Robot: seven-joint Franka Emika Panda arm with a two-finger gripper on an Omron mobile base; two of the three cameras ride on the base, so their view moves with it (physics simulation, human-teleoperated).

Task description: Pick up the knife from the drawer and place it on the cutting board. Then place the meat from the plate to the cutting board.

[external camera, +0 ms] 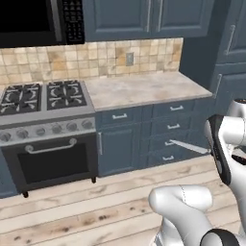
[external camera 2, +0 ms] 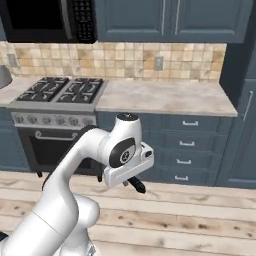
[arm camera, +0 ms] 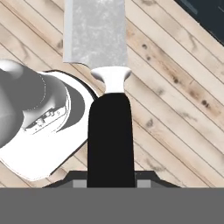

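Observation:
My gripper (arm camera: 110,183) is shut on the knife's black handle (arm camera: 109,135). The wide silver blade (arm camera: 94,30) runs away from the hand over the wooden floor. From the left base the blade (external camera: 189,146) pokes out leftward from behind my forearm, in front of the drawer stack. From the right base the dark end of the handle (external camera 2: 136,185) juts below my white hand (external camera 2: 127,167). The blue-grey drawers (external camera: 173,126) under the counter all sit closed. The cutting board, plate and meat are out of view.
A gas stove (external camera: 41,96) with an oven (external camera: 50,163) stands left of the beige counter (external camera: 144,89). A microwave (external camera: 36,21) and upper cabinets hang above. A tall cabinet (external camera: 230,57) closes the right side. Plank floor (external camera: 86,211) lies open in front.

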